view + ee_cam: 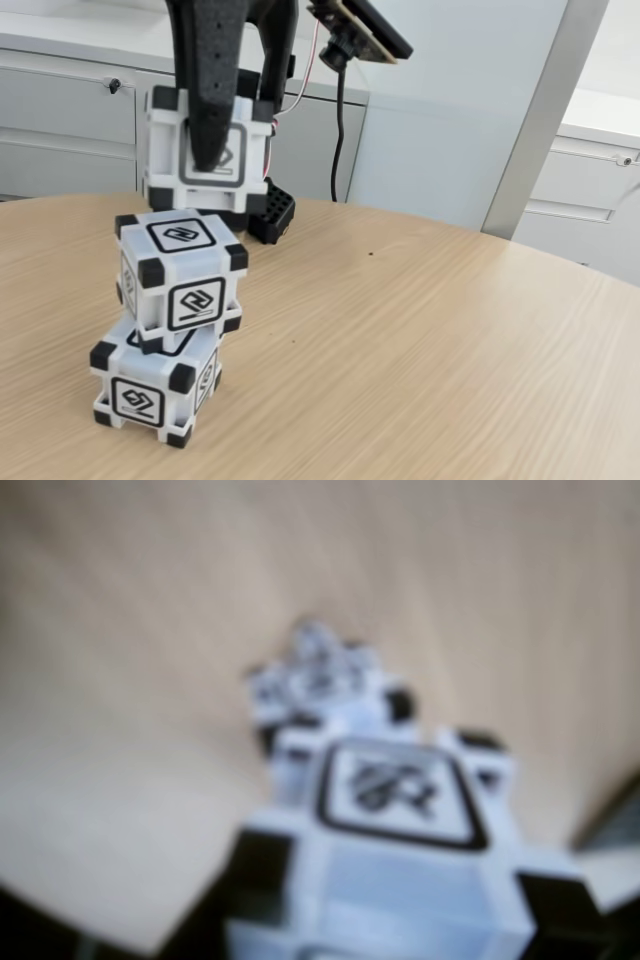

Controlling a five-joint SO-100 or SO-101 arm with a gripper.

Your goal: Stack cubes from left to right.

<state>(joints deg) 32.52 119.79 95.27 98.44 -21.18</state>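
My arm reaches down from above in the fixed view. My end effector [212, 150] is closed on the top cube [210, 150], one black finger [212, 100] lying across its front face, and holds it in the air above and slightly behind the stack. On the bench [420, 340], the middle cube [180, 270] sits on the bottom cube [155, 375], turned slightly askew. A black cable [340, 130] hangs behind. Grey cabinets [70, 120] stand beyond the bench. The wrist view is blurred; the held cube [400, 860] is nearest the camera, with the stack [315, 675] beyond it.
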